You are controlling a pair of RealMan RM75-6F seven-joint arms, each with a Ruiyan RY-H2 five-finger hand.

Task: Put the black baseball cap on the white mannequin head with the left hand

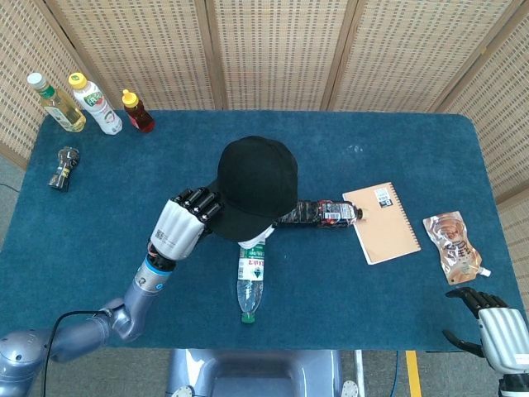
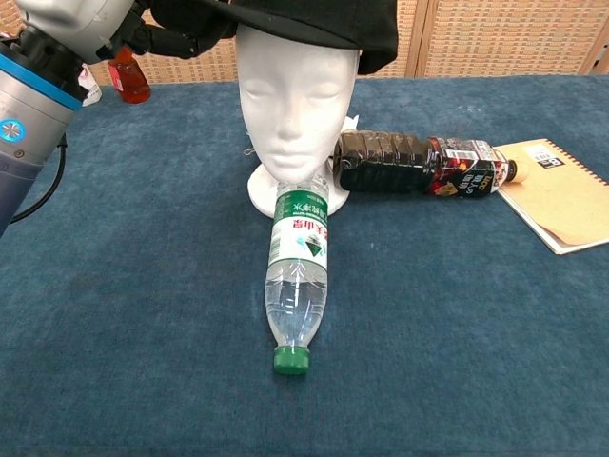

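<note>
The black baseball cap (image 1: pixel 254 185) sits on top of the white mannequin head (image 2: pixel 297 100), covering its crown; in the chest view the black baseball cap (image 2: pixel 314 24) runs off the top edge. My left hand (image 1: pixel 186 223) grips the cap's edge on its left side, fingers curled onto the fabric; in the chest view my left hand (image 2: pixel 124 29) shows at the top left. My right hand (image 1: pixel 496 327) rests at the bottom right corner, away from the table's things, fingers loosely apart and holding nothing.
A clear water bottle (image 2: pixel 299 278) lies in front of the mannequin base, a dark drink bottle (image 2: pixel 419 165) to its right. A spiral notebook (image 1: pixel 382 222) and a pouch (image 1: pixel 451 244) lie farther right. Several bottles (image 1: pixel 91 103) stand at the far left corner.
</note>
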